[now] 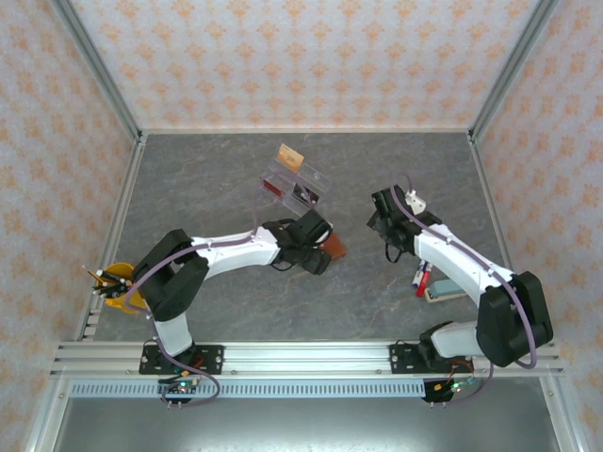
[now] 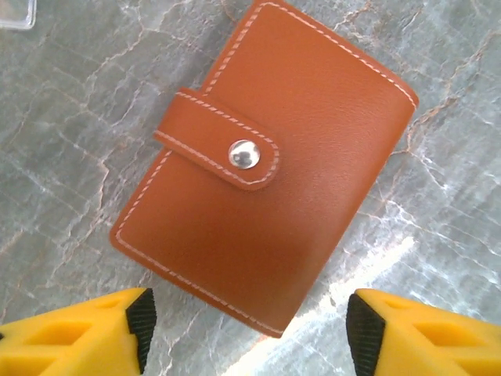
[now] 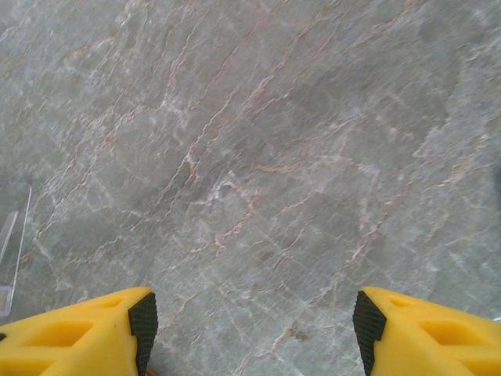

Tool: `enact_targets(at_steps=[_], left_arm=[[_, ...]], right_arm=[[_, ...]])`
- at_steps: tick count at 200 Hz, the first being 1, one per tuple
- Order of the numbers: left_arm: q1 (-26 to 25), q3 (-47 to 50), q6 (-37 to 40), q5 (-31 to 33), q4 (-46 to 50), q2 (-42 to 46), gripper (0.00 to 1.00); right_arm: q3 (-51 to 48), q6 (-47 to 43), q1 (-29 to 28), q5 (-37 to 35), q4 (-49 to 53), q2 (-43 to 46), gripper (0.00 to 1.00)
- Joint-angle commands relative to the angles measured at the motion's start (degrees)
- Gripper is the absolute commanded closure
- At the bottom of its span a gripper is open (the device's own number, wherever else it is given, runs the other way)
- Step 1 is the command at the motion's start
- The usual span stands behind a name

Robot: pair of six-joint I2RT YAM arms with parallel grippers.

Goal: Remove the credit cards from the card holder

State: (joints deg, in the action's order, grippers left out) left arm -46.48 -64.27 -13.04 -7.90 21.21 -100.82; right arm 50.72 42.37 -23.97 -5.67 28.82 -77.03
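The card holder is a brown leather wallet with pale stitching, lying on the table with its snap strap fastened. My left gripper hovers open just over its near corner, nothing between its yellow fingers. From above, the card holder peeks out beside the left gripper. Behind it lie a tan-orange card, a red card and a black card at a clear plastic stand. My right gripper is open above bare table, to the right of the wallet.
A yellow cup with pens stands at the left edge. A red marker and a teal box lie under the right arm. A clear plastic edge shows left of the right gripper. Patterned walls enclose the table.
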Motion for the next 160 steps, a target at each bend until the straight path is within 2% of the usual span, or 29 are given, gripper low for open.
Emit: enact_targets(at_steps=[1, 20, 47, 62, 88, 129, 160], left_arm=[[4.0, 3.2, -4.0, -6.4, -5.2, 6.7, 0.23], [8.4, 6.9, -7.0, -9.4, -8.0, 10.0, 0.14], [13.6, 11.0, -11.3, -7.9, -9.6, 13.6, 0.06], [15.4, 12.1, -12.8, -4.5, -8.8, 14.9, 0.0], [17.0, 12.8, -14.6, -0.2, -7.0, 15.7, 0.0], [17.9, 13.5, -17.1, 0.2, -6.8, 15.8, 0.0], [18.0, 14.0, -19.5, -0.7, -6.2, 16.2, 0.0]], right_arm=[[0.8, -3.6, 0.2, 4.7, -2.5, -2.4, 0.31], [2.7, -6.3, 0.0, 9.9, -3.5, -5.7, 0.31], [7.1, -9.3, -2.9, 15.0, -3.1, -11.7, 0.3], [10.3, -10.3, -5.5, 14.4, -1.4, -15.7, 0.3], [15.9, -11.0, -8.6, 12.4, 2.1, -22.6, 0.3], [21.8, -10.3, -10.0, 9.0, 6.7, -29.1, 0.33], [22.4, -9.7, -10.0, 6.1, 10.3, -30.5, 0.34]])
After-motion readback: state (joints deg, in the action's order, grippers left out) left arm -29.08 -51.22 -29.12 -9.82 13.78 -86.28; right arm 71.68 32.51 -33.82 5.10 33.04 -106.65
